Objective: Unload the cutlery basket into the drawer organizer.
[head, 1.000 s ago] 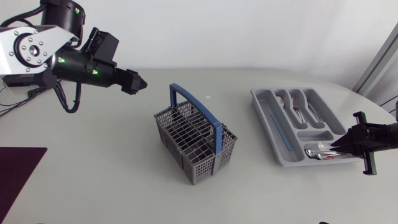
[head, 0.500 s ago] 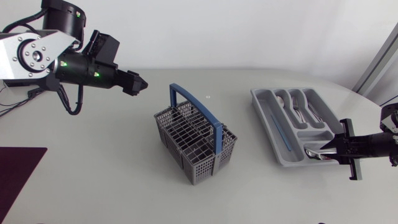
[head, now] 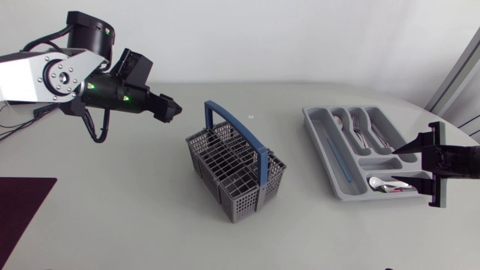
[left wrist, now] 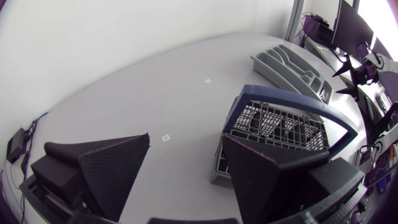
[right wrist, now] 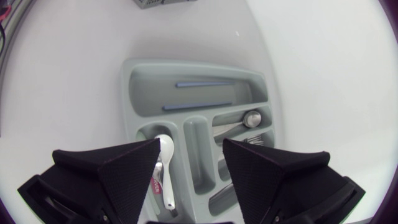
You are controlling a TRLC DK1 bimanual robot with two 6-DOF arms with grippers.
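So, starting at 9 o'clock in the head view: the left arm comes in high, and the left gripper (head: 171,107) hangs above the table at about 10 o'clock from the basket (head: 235,171), well apart from it. Its jaws are apart with nothing between them. In the left wrist view the basket sits ahead of them.

The basket is at dead centre. It's grey plastic mesh split into square cells, with a blue handle (head: 236,131) arching over the top. It stands upright and nothing touches it.

At 3 o'clock from it is the organizer (head: 319,131), a grey tray with rounded compartments. Two thin blue sticks (head: 337,154) lie in the long slot nearest the basket. Silver cutlery (head: 361,135) is in the middle slots, and a spoon (head: 390,184) lies in the crosswise one at the 5 o'clock end.

The right gripper (right wrist: 189,165) hangs over that end of the tray, jaws wide apart and holding nothing, with the spoon under them.

The table (head: 135,195) is plain, matte off-white, and its edge curves round at 2 o'clock. There's a dark maroon mat (head: 19,210) down at 8 o'clock.
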